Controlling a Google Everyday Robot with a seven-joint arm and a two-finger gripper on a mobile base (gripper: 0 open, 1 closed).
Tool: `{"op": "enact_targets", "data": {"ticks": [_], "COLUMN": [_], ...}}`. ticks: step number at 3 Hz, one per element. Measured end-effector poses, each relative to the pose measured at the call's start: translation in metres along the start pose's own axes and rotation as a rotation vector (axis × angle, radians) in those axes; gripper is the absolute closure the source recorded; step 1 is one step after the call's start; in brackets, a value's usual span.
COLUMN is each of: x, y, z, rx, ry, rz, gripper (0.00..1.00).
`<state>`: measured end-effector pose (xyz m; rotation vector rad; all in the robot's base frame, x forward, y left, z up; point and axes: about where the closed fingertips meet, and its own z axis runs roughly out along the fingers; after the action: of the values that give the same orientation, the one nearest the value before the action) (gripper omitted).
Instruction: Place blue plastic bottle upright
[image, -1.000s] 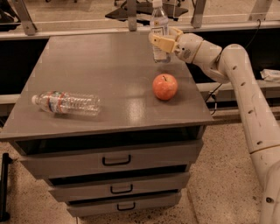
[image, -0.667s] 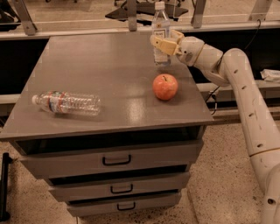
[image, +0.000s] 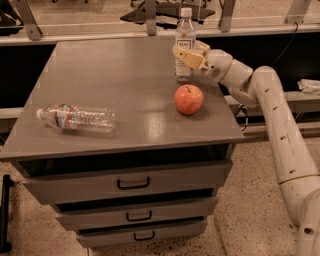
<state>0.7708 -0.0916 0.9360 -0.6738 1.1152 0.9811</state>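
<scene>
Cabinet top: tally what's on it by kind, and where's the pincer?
Bottles: 2 (blue bottle upright at the far edge; ribbed bottle lying on its side, left)
Apple: 1
Total: 3
Pincer: at the blue bottle, about mid-height.

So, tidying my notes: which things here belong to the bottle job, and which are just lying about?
Job: small clear white-capped plastic bottle, upright; gripper at its middle.
Lying about: round red apple; long ribbed clear plastic bottle, on its side.
</scene>
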Motion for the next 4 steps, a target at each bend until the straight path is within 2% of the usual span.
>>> {"op": "enact_targets", "data": {"ticks": [1, 4], "x": [0.005, 0.015], "y": [0.003, 0.009], "z": [-0.003, -0.021], "rx": [-0.024, -0.038], "ry": [-0.008, -0.033], "rz": [0.006, 0.017], "gripper": [0.82, 0.13]}}
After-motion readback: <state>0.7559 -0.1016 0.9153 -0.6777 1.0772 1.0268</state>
